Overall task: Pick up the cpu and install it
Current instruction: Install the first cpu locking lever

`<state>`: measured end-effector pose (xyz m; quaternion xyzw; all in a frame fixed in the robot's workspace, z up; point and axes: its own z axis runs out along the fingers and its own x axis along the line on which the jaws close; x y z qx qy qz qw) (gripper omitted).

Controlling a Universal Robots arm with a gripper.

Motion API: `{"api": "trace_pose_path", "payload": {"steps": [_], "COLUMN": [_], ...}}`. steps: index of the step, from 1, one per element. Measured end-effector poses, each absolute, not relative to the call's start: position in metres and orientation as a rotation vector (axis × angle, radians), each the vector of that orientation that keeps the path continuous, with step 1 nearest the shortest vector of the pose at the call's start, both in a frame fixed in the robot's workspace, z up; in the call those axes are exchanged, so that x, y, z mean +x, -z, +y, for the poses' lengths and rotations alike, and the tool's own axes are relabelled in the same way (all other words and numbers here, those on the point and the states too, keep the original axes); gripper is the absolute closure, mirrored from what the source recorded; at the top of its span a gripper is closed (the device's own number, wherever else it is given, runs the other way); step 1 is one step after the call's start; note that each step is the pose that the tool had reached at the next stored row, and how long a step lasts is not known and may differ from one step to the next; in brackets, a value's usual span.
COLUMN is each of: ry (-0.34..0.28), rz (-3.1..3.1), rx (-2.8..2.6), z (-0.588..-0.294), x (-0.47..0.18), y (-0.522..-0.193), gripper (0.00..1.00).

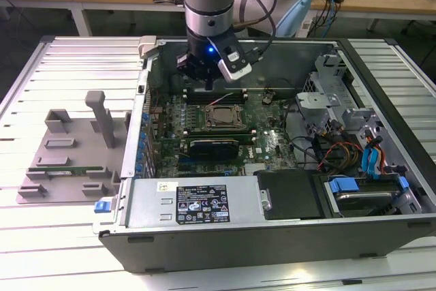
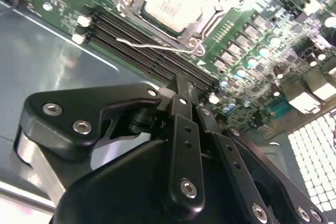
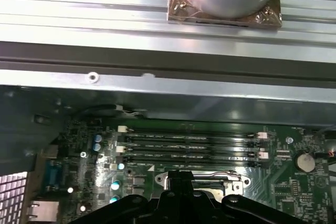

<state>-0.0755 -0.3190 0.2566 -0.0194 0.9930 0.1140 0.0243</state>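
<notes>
- the claw [image 2: 181,90], fingers pressed together and holding nothing, is hovering beside the cpu [image 2: 173,1] already sitting in its socket [image 1: 221,119].
- judging by this, moving gently is sparing the socket's pins.

Grey-and-black arm [image 1: 208,5], blue light, black screw-studded claw [image 2: 181,98]
</notes>
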Motion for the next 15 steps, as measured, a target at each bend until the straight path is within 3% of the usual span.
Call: {"api": "trace_pose_path", "payload": {"steps": [5,8,15], "ry": [-0.345,-0.292,-0.301], "rz": [3.073,3.079,3.067], "rx": [-0.060,-0.057,0.103], "z": [-0.319,-0.319,-0.318], "x": [-0.074,-0.073,-0.070], "y": [-0.251,-0.248,-0.240], "gripper": [0.89,0.89,0.89]}}
